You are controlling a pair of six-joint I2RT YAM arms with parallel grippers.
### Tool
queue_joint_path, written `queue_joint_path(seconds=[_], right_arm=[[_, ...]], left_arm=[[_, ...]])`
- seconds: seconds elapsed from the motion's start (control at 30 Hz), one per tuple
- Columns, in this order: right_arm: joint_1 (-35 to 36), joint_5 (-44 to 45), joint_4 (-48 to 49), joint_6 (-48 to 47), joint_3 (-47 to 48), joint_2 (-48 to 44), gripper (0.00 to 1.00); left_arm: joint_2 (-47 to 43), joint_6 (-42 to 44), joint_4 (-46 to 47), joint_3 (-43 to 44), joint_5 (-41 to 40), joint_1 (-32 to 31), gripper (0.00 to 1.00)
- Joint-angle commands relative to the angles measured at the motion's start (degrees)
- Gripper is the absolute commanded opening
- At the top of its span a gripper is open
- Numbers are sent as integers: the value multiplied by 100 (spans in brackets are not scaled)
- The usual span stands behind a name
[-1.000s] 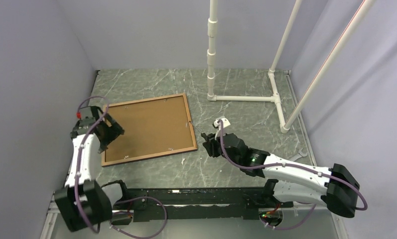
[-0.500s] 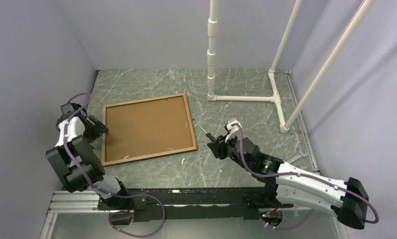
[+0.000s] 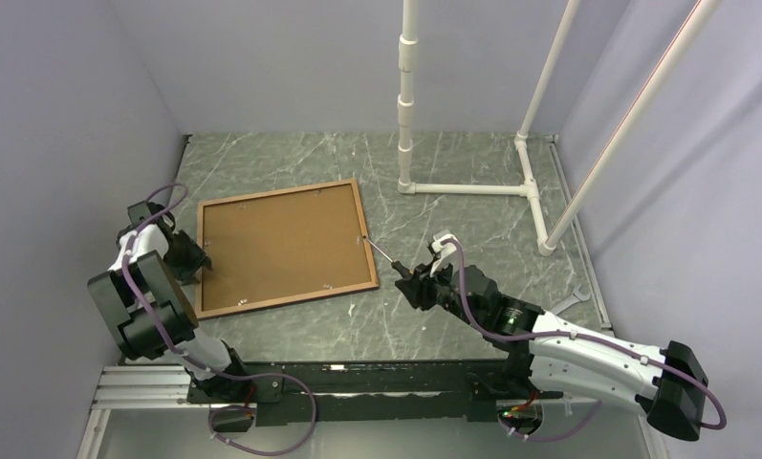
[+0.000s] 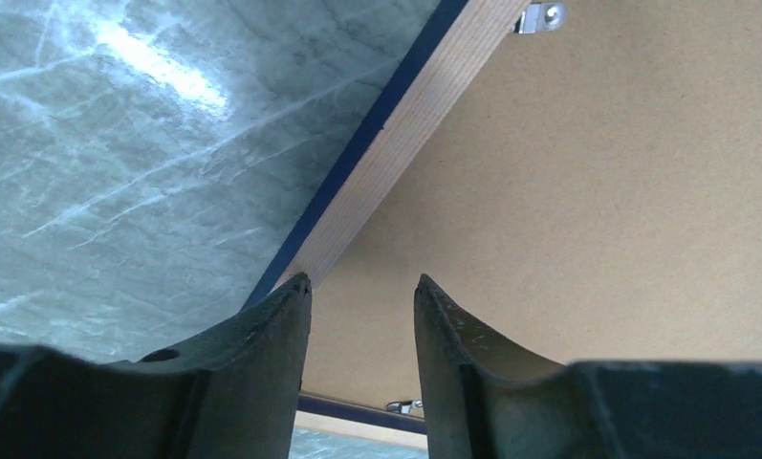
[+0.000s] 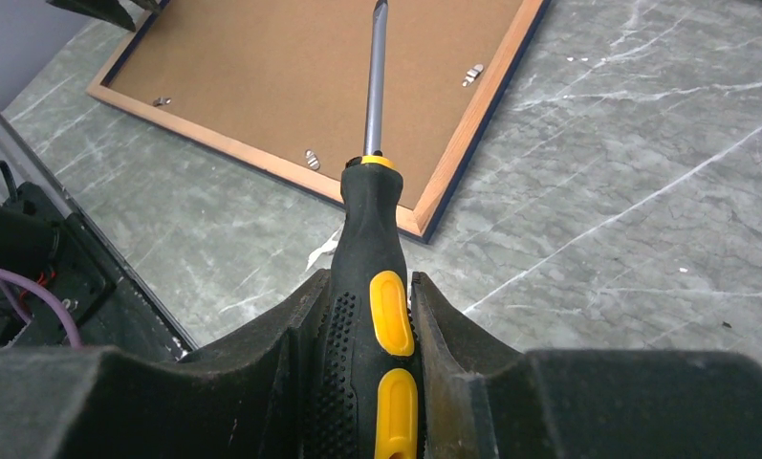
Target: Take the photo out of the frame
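One frame point(image 3: 368, 251) lies face-down near surface's point(image 3: 453, 163) left edge, photo point(image 3: 281, 244) inside, hardboard back up. L claw point(image 4: 362, 282) part-open at left rail; R claw point(image 5: 367, 287) grips screwdriver point(image 5: 374, 96). Risk: tip may skid off clip point(image 5: 473, 73), gouging backing.

free: table strip point(image 3: 291, 163) beyond frame point(image 3: 279, 192) | blocked: white pipe stand point(image 3: 468, 188) (far right)

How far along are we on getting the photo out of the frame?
Done: the right gripper has the screwdriver, tip reaching the right side of the frame. In hand: the open left gripper sits over its left rim. Left: clips hold the photo face down inside; turn them, lift it out.
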Motion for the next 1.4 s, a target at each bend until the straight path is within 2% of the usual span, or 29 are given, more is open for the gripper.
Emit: queue_joint_path(seconds=[0.0,0.1,0.3,0.4,0.7,0.73,0.77,0.9,1.0,1.07,1.2,1.37], right_arm=[[-16,53,372,69,-25,-200,0],[-21,139,344,39,-40,-266,0],[-18,234,309,46,-98,-402,0],[-26,203,281,54,-62,-328,0],[-21,72,175,97,24,-194,0],[-16,20,174,98,49,-156,0],[-19,-24,168,91,80,-103,0],[-19,-121,131,59,189,29,0],[-21,-115,196,41,171,36,0],[-23,-164,200,9,187,38,0],[-21,-275,205,-65,196,-97,0],[-21,-82,103,-119,211,-239,0]], left_arm=[[236,-24,108,-103,210,-160,43],[266,-96,103,-141,313,-189,18],[50,-331,22,-298,201,-189,4],[-100,-546,33,-509,153,-158,0],[-961,-1047,312,-1161,400,-15,0],[-1083,-1005,272,-1112,318,-8,2],[-1178,-939,214,-1037,225,22,11],[-1418,-622,-36,-630,-20,169,58],[-1485,-393,-21,-427,49,336,79],[-1387,-239,30,-308,181,460,86],[-882,-126,71,-104,595,635,95],[-422,-108,376,-153,817,634,95]])
